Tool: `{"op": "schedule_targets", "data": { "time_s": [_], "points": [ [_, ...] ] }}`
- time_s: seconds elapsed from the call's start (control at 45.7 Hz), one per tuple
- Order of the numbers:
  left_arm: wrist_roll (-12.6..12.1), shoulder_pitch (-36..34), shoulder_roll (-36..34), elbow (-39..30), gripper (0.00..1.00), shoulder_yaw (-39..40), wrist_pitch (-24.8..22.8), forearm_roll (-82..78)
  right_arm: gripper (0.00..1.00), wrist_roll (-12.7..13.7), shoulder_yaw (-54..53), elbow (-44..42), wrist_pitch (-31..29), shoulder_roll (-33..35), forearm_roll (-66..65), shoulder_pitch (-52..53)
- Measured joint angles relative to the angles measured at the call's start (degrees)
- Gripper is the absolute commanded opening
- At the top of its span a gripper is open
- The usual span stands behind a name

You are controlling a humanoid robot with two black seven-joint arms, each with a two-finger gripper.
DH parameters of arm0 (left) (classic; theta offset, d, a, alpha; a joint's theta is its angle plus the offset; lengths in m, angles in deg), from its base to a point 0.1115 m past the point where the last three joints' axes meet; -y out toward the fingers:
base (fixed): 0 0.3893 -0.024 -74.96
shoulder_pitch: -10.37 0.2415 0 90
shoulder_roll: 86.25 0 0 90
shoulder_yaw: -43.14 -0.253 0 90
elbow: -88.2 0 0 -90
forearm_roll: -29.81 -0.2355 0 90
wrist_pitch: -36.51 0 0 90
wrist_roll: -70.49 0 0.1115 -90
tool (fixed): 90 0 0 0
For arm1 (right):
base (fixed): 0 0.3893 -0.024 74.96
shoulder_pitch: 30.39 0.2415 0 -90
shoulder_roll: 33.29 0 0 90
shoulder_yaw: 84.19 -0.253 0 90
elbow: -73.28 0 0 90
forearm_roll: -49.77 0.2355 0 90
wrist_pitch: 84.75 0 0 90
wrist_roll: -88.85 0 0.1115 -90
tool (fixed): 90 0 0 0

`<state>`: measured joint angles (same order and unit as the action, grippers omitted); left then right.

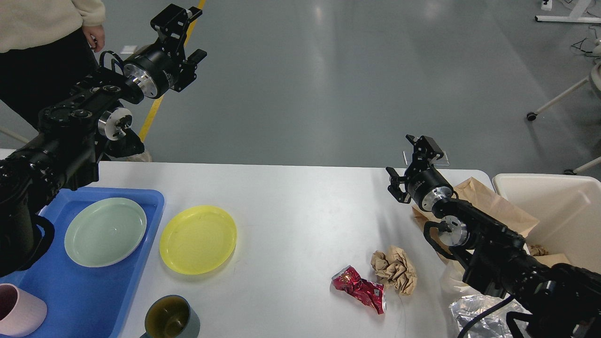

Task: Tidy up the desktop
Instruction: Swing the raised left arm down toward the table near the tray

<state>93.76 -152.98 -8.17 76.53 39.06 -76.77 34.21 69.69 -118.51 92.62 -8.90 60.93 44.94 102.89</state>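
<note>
The white desktop (300,206) carries loose items. A yellow plate (198,239) lies left of centre. A crushed red wrapper (360,288) and a crumpled brown paper ball (394,270) lie right of centre near the front. My left gripper (196,33) is raised high beyond the table's far left edge, open and empty. Over the far right part of the desktop, my right gripper (403,158) hovers open and empty, well behind the paper ball.
A blue tray (94,295) at the left holds a pale green plate (105,231) and a pink cup (19,312). A grey cup (171,319) stands at the front edge. Brown paper (493,206), foil (483,319) and a cream bin (554,206) sit at the right. A person (42,28) stands far left.
</note>
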Motion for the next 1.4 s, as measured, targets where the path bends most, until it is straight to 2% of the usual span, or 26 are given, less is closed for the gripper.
{"op": "schedule_targets", "data": {
  "time_s": [0.46,0.766,1.05,1.204,1.401],
  "points": [
    [0.01,1.42,0.14,0.23,0.96,-0.91,0.07,0.00,1.00,0.00,-0.04,0.00,0.00,0.00,0.00,0.00],
    [0.03,-1.00,-0.02,0.15,0.96,-10.00,0.14,0.00,1.00,0.00,-0.04,0.00,0.00,0.00,0.00,0.03],
    [0.11,-0.99,0.00,-0.08,0.96,-13.32,-1.60,-0.34,1.00,0.00,-0.02,0.00,0.00,0.00,0.00,0.04],
    [0.01,-3.69,-0.02,-1.76,0.96,-20.27,-6.39,-0.36,1.00,0.00,0.02,0.00,0.00,0.00,0.00,0.04],
    [0.01,-12.11,-1.65,-10.13,0.96,-29.54,-21.57,-0.35,1.00,0.00,0.00,0.00,0.00,0.00,-0.01,-0.02]
  ]
}}
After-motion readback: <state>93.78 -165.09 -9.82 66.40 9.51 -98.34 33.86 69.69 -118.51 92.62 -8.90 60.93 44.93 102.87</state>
